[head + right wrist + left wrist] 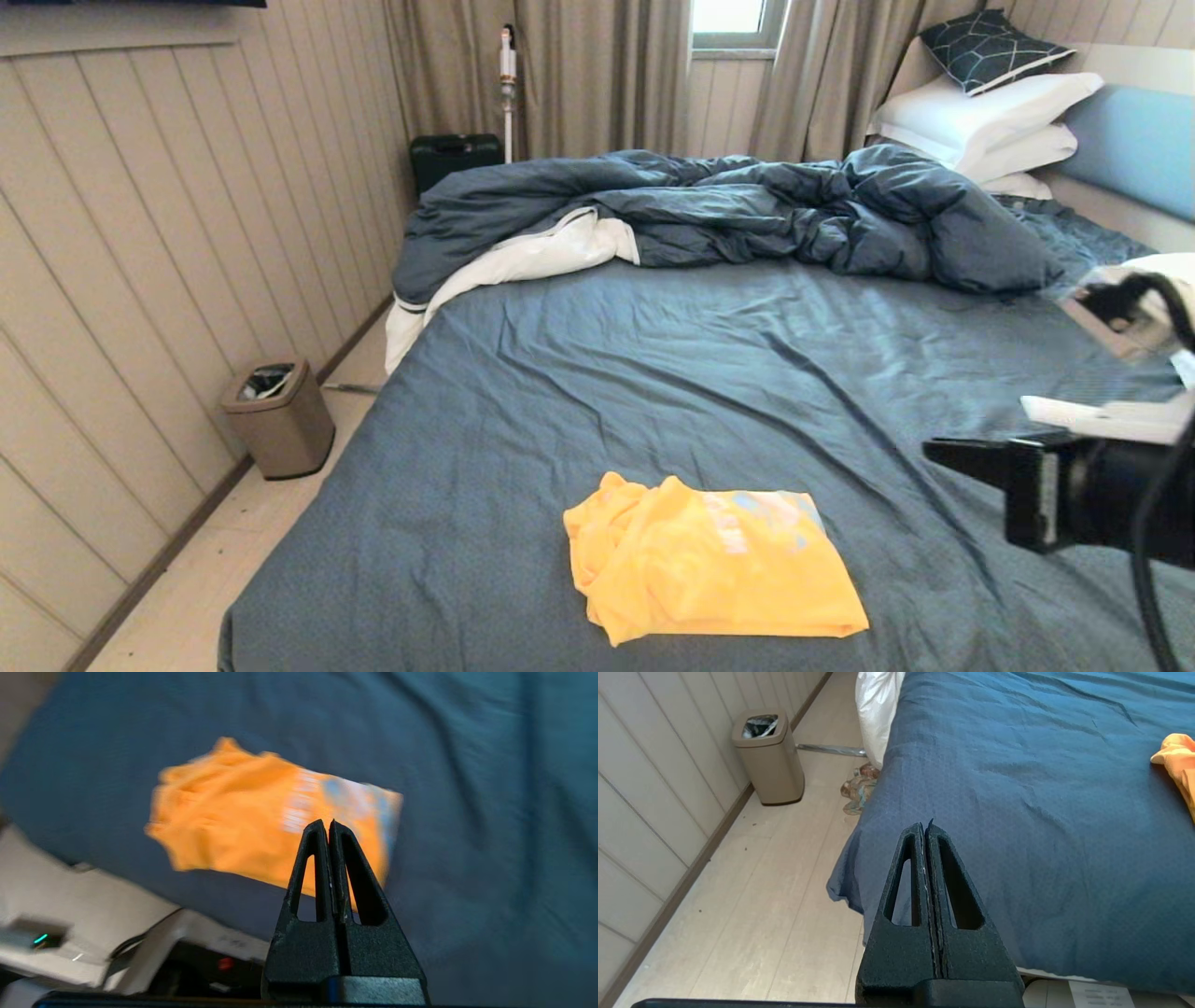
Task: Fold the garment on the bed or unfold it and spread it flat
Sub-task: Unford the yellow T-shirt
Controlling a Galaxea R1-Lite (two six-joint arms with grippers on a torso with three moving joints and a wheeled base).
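Folded but rumpled at its left side, the garment (709,563) lies low-centre on the bed (653,373), and both the right gripper (327,823) and left gripper (923,826) are pinched closed, empty — any reach would only nudge and bunch the thin cloth.

Both claws pinched closed: left claw (924,828); right claw (325,826).

text: none legible | garment (709,560) print: perhaps lettering (too blurred to read)
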